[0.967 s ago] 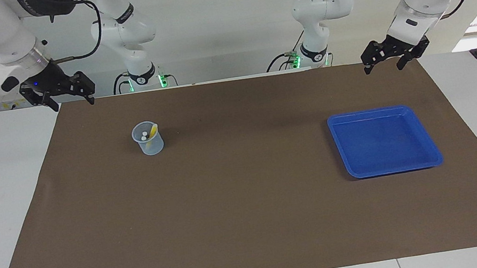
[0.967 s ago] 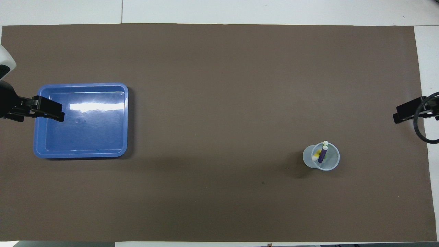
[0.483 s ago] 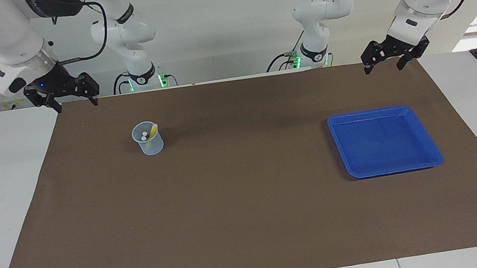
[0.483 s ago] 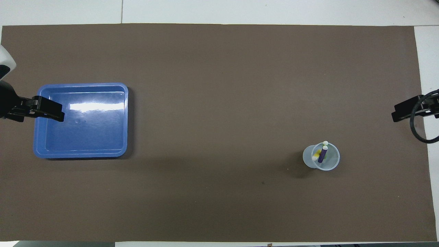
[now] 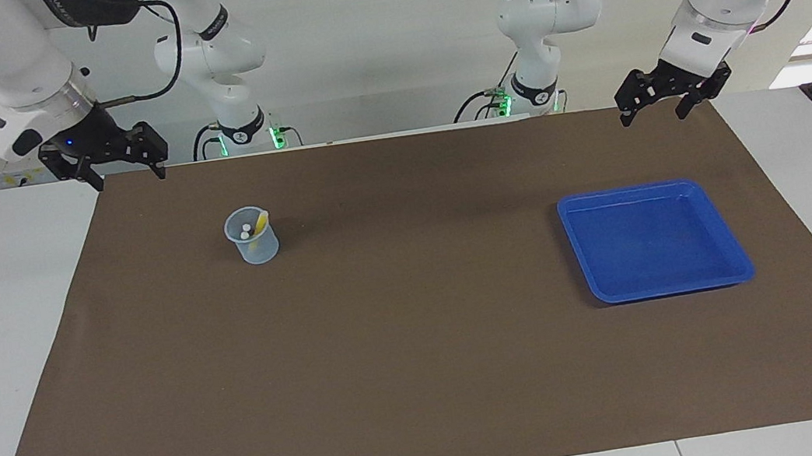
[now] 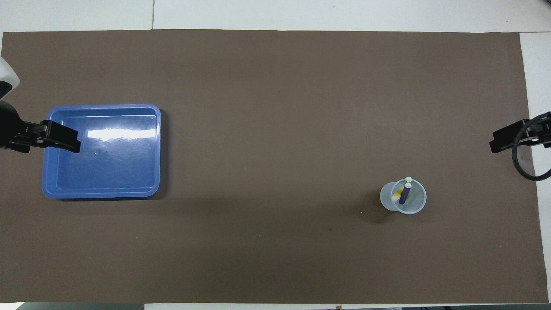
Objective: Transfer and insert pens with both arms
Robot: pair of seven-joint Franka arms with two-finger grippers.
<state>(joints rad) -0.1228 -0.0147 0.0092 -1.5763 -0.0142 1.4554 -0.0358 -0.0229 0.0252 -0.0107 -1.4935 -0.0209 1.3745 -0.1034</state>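
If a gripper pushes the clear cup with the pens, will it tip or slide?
The clear cup looks thin and light, so it probably slides easily on the brown mat. The pens stand above its rim, so a high push may tip it.

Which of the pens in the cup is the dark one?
The purple pen, standing in the clear cup with its whitish cap up. The yellow pen beside it is bright; a third shows only a pale cap.

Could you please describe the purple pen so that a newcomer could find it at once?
On the brown mat, toward the right arm's end, stands a small translucent plastic cup. Among the pens in it, the slim purple pen is the only dark-barrelled one, with a whitish cap on top.
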